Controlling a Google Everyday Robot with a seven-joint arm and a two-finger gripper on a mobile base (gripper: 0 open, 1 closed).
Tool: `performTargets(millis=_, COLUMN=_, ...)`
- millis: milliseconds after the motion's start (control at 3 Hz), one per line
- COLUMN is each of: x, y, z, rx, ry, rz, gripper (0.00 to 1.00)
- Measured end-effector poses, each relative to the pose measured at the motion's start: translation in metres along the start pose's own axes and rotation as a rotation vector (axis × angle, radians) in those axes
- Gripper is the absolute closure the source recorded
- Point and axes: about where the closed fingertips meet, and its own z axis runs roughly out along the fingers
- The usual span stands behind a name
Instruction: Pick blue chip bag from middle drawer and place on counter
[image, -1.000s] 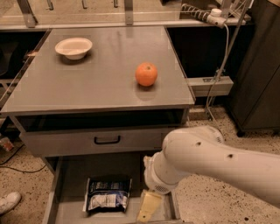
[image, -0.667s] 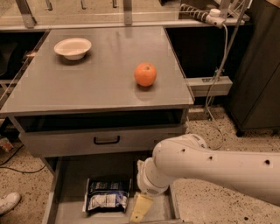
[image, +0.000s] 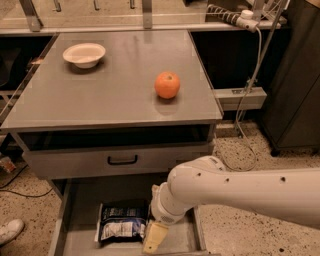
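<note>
The blue chip bag (image: 121, 222) lies flat on the floor of the open middle drawer (image: 80, 200), left of centre. My gripper (image: 154, 238) hangs low inside the drawer, right beside the bag's right edge; the white arm (image: 240, 192) reaches in from the right and hides the drawer's right part. The grey counter (image: 110, 95) is above, and the bag is not on it.
A white bowl (image: 84, 54) sits at the counter's back left and an orange (image: 167, 84) right of centre. A closed drawer front with a black handle (image: 122, 160) is above the open drawer. Cables (image: 250, 75) hang at the right. A shoe (image: 10, 231) is at lower left.
The arm has swung left and lower into the drawer, bringing my gripper close to the bag's right side. The bag, bowl and orange have not moved.
</note>
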Motion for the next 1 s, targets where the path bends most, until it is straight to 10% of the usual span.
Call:
performTargets(millis=333, x=-0.0093, y=-0.0466, z=0.0663, rx=0.055, ry=-0.017, rz=-0.001, gripper=0.0)
performTargets(millis=1000, x=-0.0114, y=-0.0462, z=0.0755, rx=0.06, ry=-0.012, rz=-0.024, gripper=0.0)
